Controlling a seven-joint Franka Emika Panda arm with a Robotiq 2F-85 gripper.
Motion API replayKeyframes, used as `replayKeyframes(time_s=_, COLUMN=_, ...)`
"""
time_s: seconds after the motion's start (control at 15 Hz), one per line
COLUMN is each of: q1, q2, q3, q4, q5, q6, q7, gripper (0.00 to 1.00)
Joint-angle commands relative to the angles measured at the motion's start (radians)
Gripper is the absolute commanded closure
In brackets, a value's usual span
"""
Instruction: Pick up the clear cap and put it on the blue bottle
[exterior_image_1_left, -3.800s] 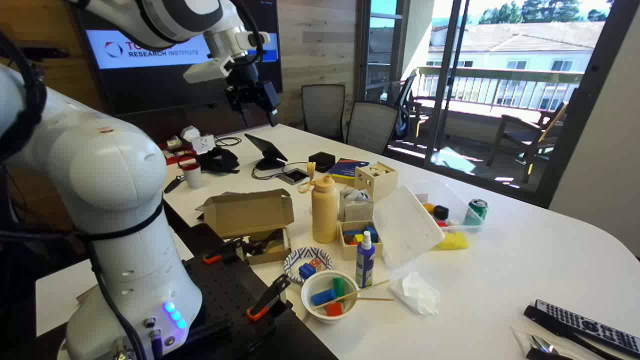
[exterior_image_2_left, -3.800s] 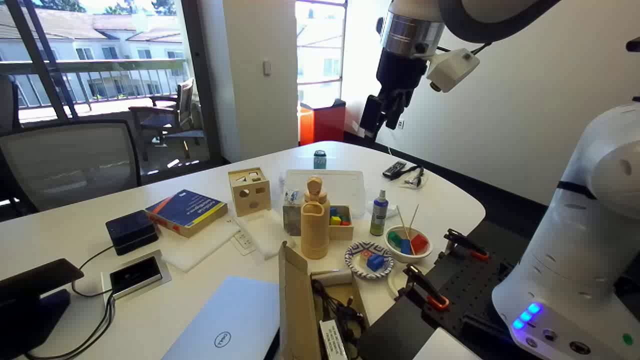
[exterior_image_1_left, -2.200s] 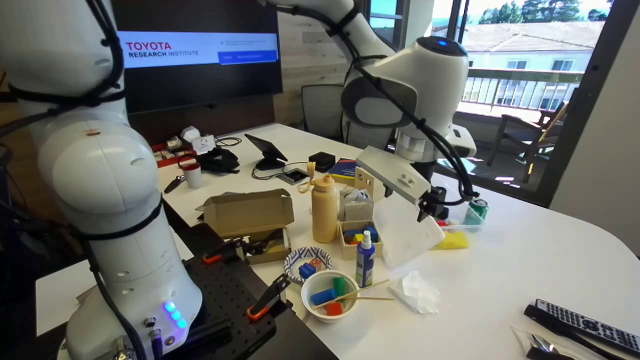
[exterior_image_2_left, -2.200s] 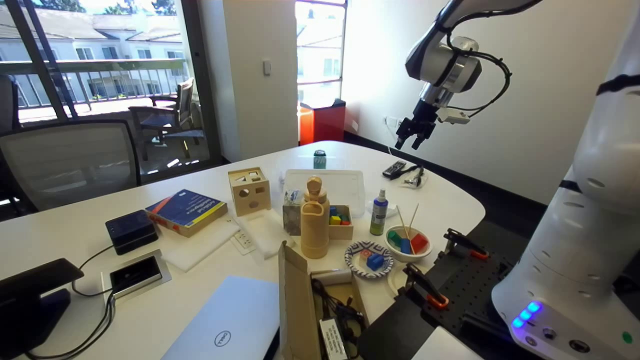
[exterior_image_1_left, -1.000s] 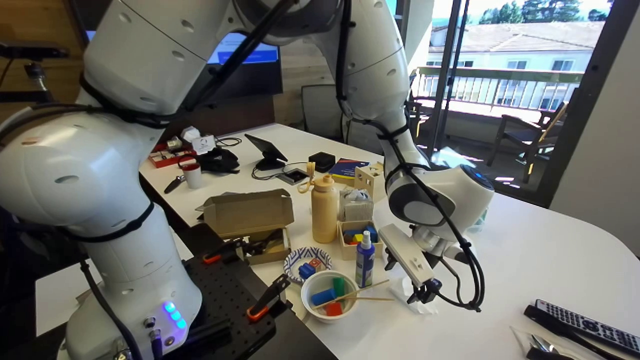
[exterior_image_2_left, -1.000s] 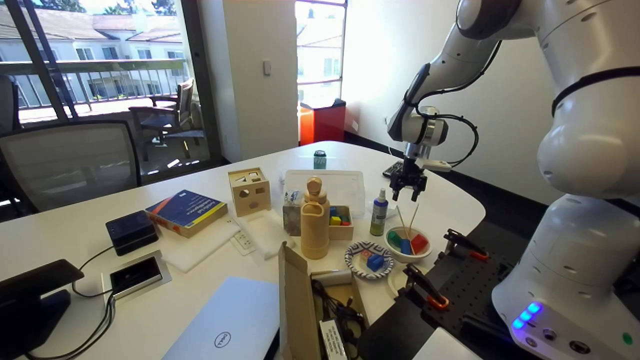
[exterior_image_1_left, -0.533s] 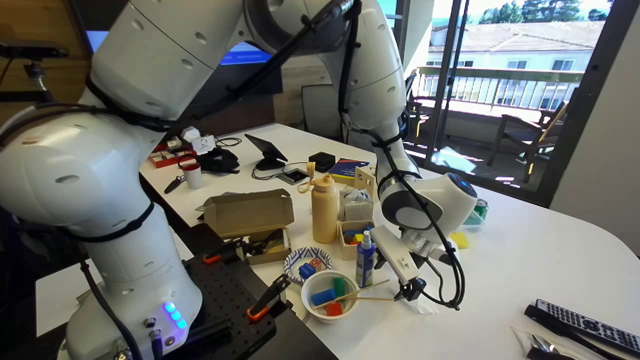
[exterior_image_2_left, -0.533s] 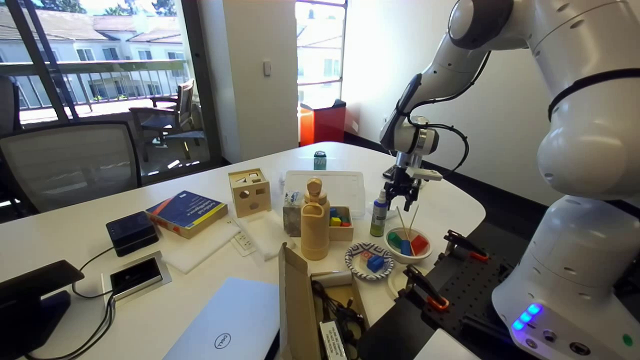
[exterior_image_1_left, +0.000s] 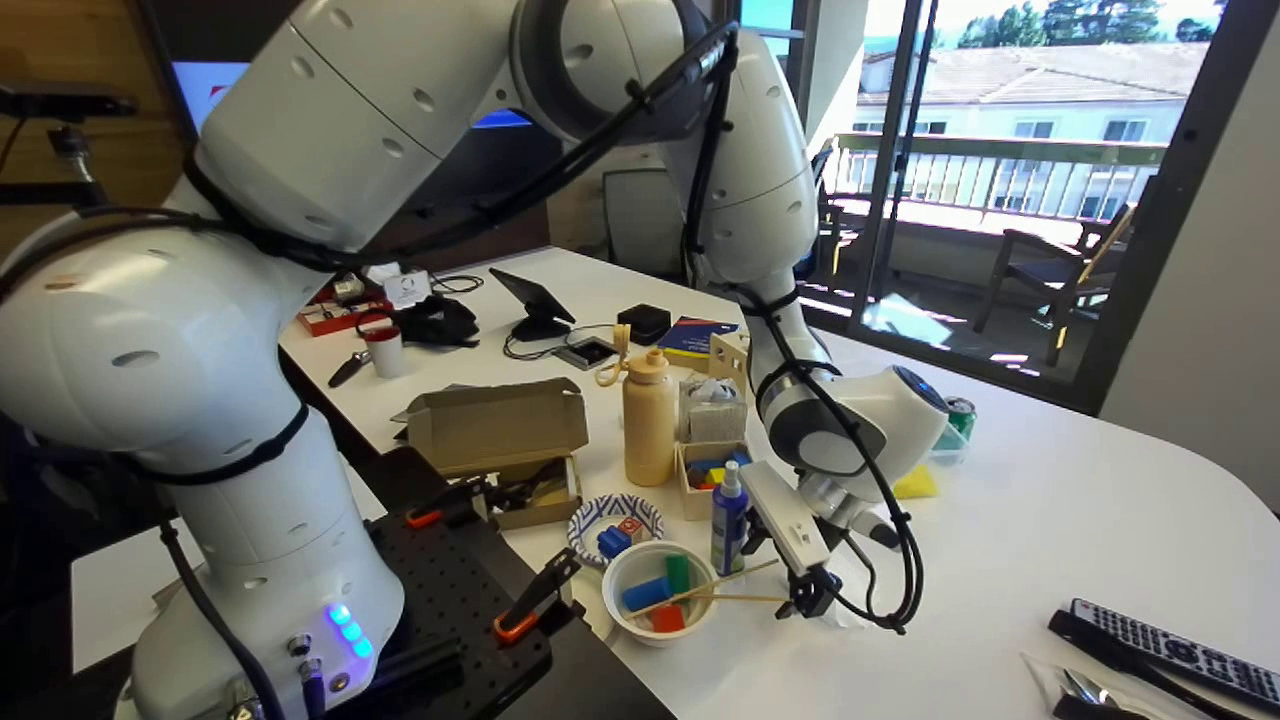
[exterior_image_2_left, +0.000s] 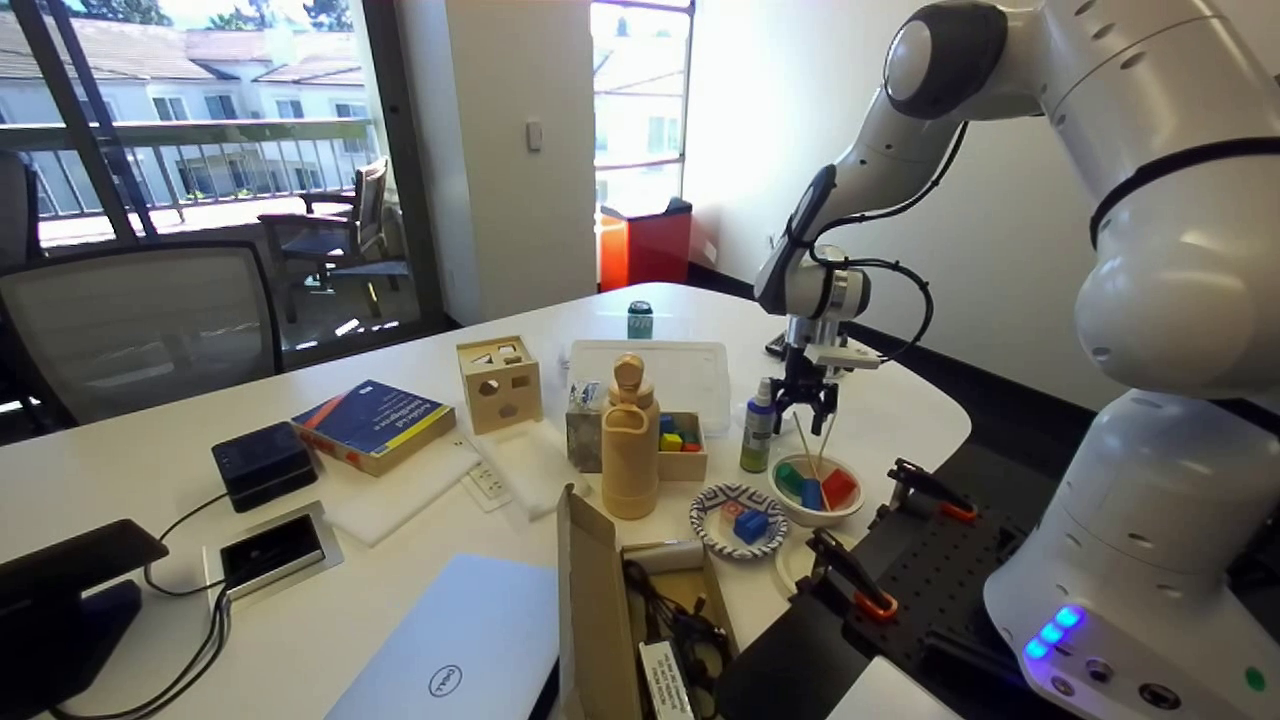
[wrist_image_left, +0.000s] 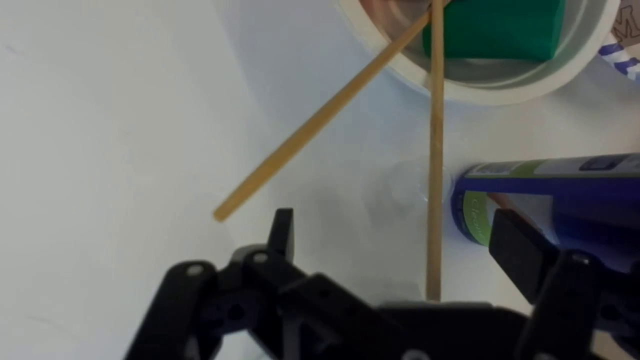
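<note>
- Clear cap (wrist_image_left: 407, 181), faint in the wrist view, lies at twelve o'clock from the wide-spread claw (wrist_image_left: 393, 220).
- Stick (wrist_image_left: 436, 150) across it could catch when gripping.
- Blue bottle (wrist_image_left: 575, 204), three o'clock, could topple if the claw nudges it.

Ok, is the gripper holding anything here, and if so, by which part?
Nothing is held: in the wrist view the fingers stand apart, and the stick seen between them touches neither.

Blue bottle (wrist_image_left: 580, 200) cut off at wrist view's right edge, clear cap (wrist_image_left: 407, 181) partly hidden by chopstick (wrist_image_left: 436, 150)
</note>
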Motion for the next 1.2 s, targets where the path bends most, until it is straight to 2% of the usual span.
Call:
replayKeyframes(time_s=0.0, q1=0.017, q2=0.04, q3=-0.007, q4=0.056, q5=-0.039, q6=-0.068, q7=0.063, gripper=0.0)
replayKeyframes(time_s=0.87, q1=0.039, q2=0.111, q3=-0.014, q4=0.132, q5=-0.056, q6=-0.141, q7=0.104, gripper=0.01)
replayKeyframes(time_s=0.93, q1=0.039, q2=0.113, q3=-0.014, q4=0.136, q5=-0.056, q6=-0.145, q7=0.104, gripper=0.04)
replayKeyframes(time_s=1.0, q1=0.038, q2=0.113, q3=-0.014, q4=0.138, q5=-0.055, q6=-0.148, q7=0.104, gripper=0.19)
replayKeyframes(time_s=1.13, q1=0.039, q2=0.113, q3=-0.014, q4=0.142, q5=-0.055, q6=-0.151, q7=0.104, gripper=0.39)
